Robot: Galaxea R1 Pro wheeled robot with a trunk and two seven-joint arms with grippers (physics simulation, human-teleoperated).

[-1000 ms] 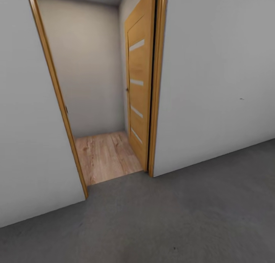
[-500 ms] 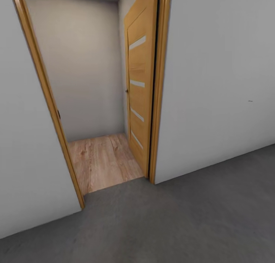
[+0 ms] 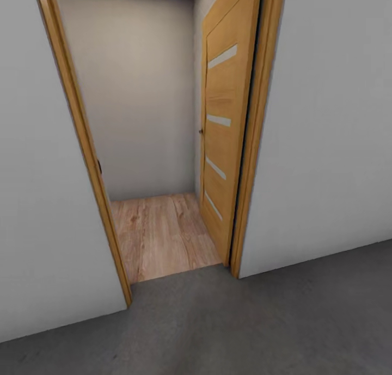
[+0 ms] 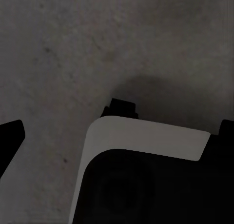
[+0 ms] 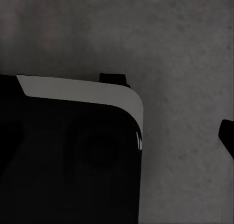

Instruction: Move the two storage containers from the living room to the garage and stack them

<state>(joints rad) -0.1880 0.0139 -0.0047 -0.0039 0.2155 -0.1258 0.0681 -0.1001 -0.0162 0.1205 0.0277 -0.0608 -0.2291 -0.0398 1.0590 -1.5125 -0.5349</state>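
I'm facing the open orange door (image 3: 224,141) at frame centre; drifting off-line risks clipping the frame (image 3: 81,146). Whether either gripper is clenched, I cannot tell.

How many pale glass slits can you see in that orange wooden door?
4, stacked down the open orange wooden door: one near its top, one mid-height, one lower, one near the bottom.

Orange door (image 3: 224,141); dark grey speckled floor (image 3: 261,326).
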